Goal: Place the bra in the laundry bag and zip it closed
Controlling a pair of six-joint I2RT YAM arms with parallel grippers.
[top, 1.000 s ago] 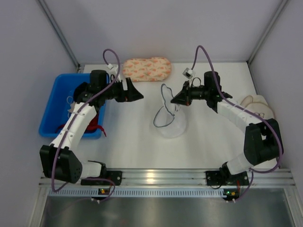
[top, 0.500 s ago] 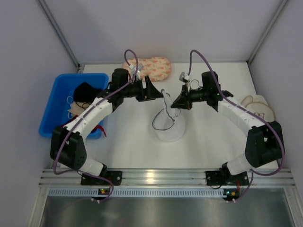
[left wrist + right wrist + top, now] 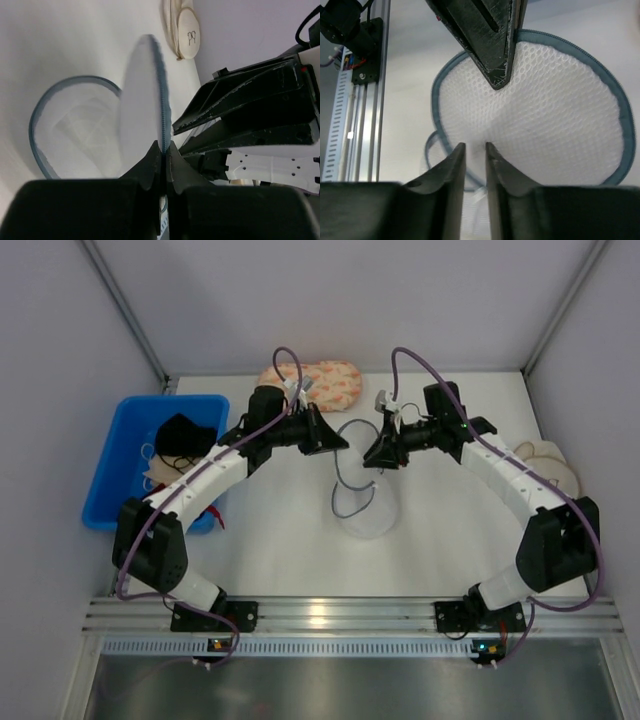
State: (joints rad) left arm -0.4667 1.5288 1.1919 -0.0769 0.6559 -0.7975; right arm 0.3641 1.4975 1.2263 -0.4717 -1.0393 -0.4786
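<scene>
The laundry bag, a white mesh dome with blue-grey hoop rims, sits mid-table with its round lid lifted upright. My left gripper is shut on the lid's zipper rim, seen edge-on in the left wrist view with the bag's open body behind. My right gripper faces it from the right, jaws a narrow gap apart at the mesh with nothing clearly pinched. The black bra lies in the blue bin, away from both grippers.
A peach patterned pouch lies at the back, just behind the left wrist. A beige round-cupped bra rests at the right edge. Other clothes fill the bin's near end. Grey walls enclose the table on three sides.
My left arm swung right from the bin to the lifted lid and shut on its rim. My right gripper, shut on the lid before, has parted its jaws slightly.
</scene>
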